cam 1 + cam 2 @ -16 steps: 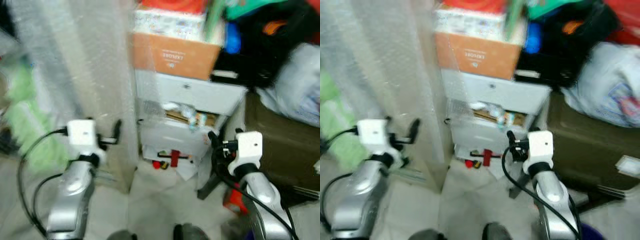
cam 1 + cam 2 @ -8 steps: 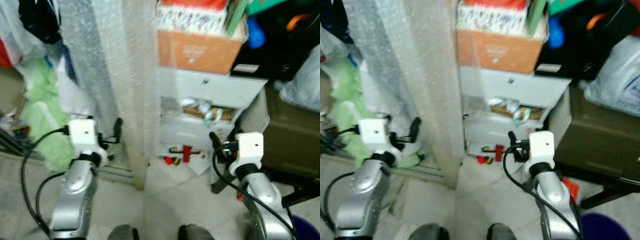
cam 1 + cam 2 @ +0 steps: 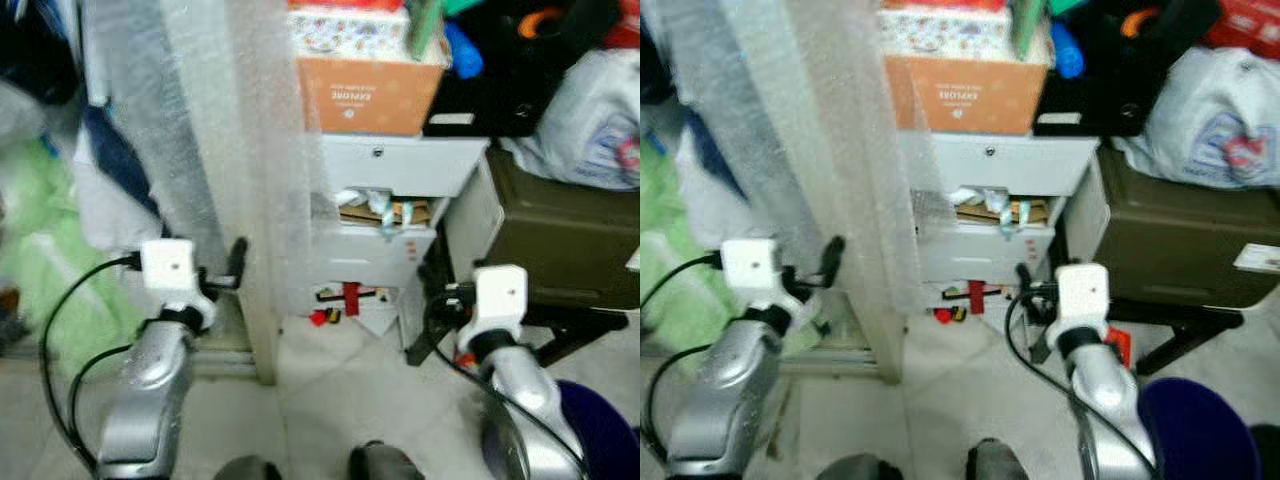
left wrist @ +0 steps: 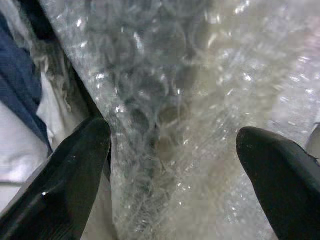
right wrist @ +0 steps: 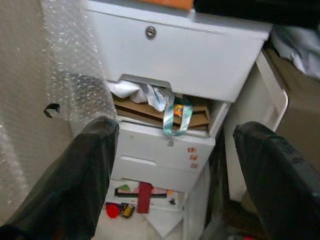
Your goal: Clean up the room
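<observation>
A white drawer cabinet (image 3: 400, 165) stands ahead with one drawer part open, stuffed with cardboard and crumpled paper (image 5: 160, 102). Small red items (image 3: 348, 297) and papers lie on the floor at its foot. A sheet of bubble wrap (image 3: 250, 120) hangs over a post to the left of it. My left gripper (image 3: 237, 262) is held up close to the bubble wrap, open and holding nothing (image 4: 172, 135). My right gripper (image 3: 432, 292) is raised in front of the cabinet's lower drawers, open with nothing between its fingers (image 5: 175, 131).
An orange cardboard box (image 3: 370, 95) and other boxes are stacked on the cabinet. An olive crate (image 3: 560, 240) with a white plastic bag (image 3: 600, 120) on it stands at the right. A dark blue bin (image 3: 600, 430) sits by my right arm. Green cloth (image 3: 40, 260) lies at the left.
The whole picture has swung as the camera moved; the blue bin has come into view at lower right. Both arms keep the same raised pose, fingers still open.
</observation>
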### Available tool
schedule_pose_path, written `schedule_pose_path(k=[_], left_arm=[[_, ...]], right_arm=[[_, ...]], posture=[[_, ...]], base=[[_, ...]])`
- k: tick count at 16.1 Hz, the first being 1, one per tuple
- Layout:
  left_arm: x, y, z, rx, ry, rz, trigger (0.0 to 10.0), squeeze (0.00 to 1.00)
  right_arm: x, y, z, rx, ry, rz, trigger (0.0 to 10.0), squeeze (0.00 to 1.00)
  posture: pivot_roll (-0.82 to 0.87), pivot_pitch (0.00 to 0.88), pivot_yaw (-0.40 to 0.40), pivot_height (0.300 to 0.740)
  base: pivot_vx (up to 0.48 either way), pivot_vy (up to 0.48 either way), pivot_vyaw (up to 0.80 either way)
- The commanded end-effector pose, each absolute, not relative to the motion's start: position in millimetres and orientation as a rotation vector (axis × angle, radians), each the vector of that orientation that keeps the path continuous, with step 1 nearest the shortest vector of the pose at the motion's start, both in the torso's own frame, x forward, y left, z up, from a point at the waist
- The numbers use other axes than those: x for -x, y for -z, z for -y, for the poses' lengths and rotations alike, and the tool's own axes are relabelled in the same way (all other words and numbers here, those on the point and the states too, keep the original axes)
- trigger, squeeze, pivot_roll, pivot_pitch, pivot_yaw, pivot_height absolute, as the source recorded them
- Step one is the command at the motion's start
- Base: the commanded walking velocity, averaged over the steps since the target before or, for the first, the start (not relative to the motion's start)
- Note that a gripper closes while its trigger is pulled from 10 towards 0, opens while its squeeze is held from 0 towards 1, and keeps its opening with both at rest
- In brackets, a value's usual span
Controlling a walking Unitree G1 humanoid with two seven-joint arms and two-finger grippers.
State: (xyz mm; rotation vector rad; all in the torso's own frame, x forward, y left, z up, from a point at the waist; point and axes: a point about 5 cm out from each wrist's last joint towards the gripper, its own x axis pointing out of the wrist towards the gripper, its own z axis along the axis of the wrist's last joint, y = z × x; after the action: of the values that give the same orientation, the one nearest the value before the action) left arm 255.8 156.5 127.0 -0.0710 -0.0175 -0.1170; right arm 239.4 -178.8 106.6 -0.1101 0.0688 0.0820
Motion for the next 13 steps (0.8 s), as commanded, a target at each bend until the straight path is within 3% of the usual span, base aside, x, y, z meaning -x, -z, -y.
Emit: schedule_pose_path(k=[1,13], left_arm=[[-255.1,-126.8,-151.2,0.075,0.136,0.015,10.0,0.0],[-256.9,-127.3,-149.7,0.078,0.132,0.018,10.0,0.0]], right_arm=[[-238.5,-107.3,184.4,0.123,-0.063,-0.066,10.0,0.0],[-239.9,-107.4,184.1,0.125,-0.06,-0.061,10.0,0.0]], posture=[[-0.03,0.104,0.021,0.74],[-0.03,0.102,0.021,0.74]], base=[[0.0,0.337,0.0],[0.0,0.338,0.0]])
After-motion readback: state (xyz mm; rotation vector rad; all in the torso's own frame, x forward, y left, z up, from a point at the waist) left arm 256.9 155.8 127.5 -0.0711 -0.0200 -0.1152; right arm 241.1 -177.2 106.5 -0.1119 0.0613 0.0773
